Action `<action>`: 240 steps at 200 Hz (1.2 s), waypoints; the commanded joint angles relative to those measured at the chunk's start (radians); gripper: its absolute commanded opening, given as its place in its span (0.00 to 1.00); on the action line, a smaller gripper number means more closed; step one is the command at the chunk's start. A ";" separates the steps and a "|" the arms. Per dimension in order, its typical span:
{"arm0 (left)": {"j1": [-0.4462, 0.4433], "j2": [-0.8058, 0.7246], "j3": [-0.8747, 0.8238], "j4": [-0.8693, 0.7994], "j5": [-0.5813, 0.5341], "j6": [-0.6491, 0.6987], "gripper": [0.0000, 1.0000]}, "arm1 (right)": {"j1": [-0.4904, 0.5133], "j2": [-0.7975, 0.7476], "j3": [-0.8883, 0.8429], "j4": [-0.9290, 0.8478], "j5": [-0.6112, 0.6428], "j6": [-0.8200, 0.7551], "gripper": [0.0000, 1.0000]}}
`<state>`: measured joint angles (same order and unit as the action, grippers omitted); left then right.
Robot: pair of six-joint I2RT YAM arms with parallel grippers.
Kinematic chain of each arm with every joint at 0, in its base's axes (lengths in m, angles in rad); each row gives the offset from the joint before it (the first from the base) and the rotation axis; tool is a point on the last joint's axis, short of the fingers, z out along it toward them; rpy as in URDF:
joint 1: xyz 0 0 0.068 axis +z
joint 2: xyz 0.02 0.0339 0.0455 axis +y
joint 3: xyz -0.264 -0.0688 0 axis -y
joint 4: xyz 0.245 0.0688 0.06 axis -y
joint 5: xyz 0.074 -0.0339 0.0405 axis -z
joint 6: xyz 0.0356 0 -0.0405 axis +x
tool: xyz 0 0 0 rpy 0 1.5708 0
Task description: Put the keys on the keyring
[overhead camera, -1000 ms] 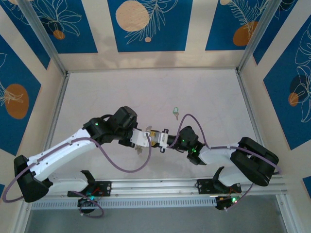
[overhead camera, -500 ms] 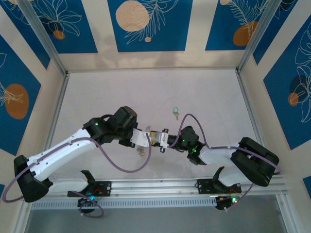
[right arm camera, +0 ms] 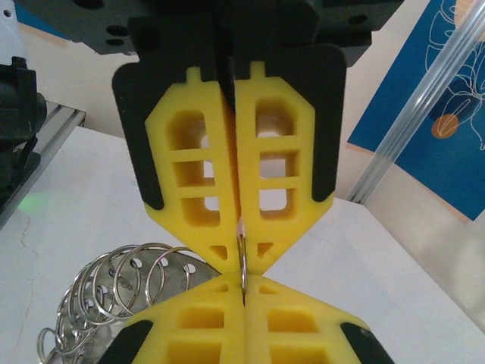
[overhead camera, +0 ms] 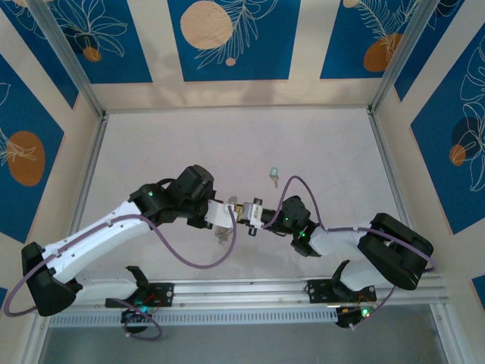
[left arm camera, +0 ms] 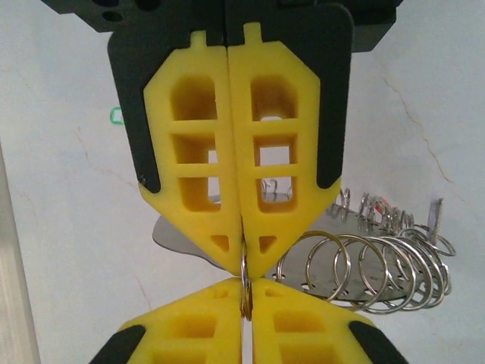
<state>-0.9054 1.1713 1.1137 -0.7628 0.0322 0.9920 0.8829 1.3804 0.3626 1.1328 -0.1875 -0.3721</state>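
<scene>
1. Near edge: both white-and-black arms rise from a ribbed aluminium rail (overhead camera: 242,292) at 6 o'clock in the overhead view. They reach inward over the pale, faintly veined tabletop (overhead camera: 151,152).

2. Left claw (overhead camera: 233,212): it enters from 8 o'clock. Its yellow latticed fingers (left arm camera: 197,152) are pressed together with no gap between them. Clenched at the tips on the keyring (left arm camera: 245,279), a thin silvery wire ring seen edge-on.

3. Right claw (overhead camera: 246,214): it enters from 4 o'clock and meets the left claw tip to tip just below the middle of the tabletop. Its yellow fingers (right arm camera: 276,152) are likewise pressed together, clenched on the same wire (right arm camera: 242,258). Each wrist view shows the opposite claw at 6 o'clock ( (left arm camera: 245,292), (right arm camera: 242,292)), touching or almost touching the nearer tips.

4. Keyring: held off the tabletop between the two claws. A cluster of smaller silvery split rings (left arm camera: 364,269) sits at 4 o'clock of the left claw's tips. The same cluster lies at 8 o'clock in the right wrist view (right arm camera: 129,288). A small red tag (left arm camera: 383,203) shows among the rings. How the cluster joins the wire cannot be told.

5. Key (overhead camera: 274,175): tiny silver metal, with a pale green plastic head. It lies flat on the tabletop at 1 o'clock of the meeting claws, apart from both claws and from the keyring.

6. Far side: blue-and-cream leaf-patterned wall panels (overhead camera: 227,38) at 12 o'clock.
</scene>
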 commanded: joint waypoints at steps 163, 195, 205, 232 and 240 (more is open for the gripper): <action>0.181 -0.276 -0.291 0.457 0.419 -0.299 0.28 | -0.066 -0.040 -0.033 0.263 -0.197 0.170 0.00; 0.191 -0.277 -0.293 0.464 0.506 -0.305 0.29 | -0.065 -0.039 -0.021 0.255 -0.222 0.173 0.00; 0.192 -0.269 -0.289 0.460 0.546 -0.303 0.30 | -0.065 -0.037 -0.020 0.258 -0.225 0.176 0.00; 0.192 -0.231 -0.269 0.419 0.593 -0.290 0.29 | -0.063 -0.038 -0.013 0.262 -0.231 0.174 0.00; 0.192 -0.222 -0.265 0.414 0.602 -0.288 0.28 | -0.062 -0.038 -0.012 0.262 -0.233 0.174 0.00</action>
<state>-0.7238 0.9245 0.8268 -0.3302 0.5377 0.7052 0.8196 1.3640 0.3248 1.3319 -0.4034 -0.2081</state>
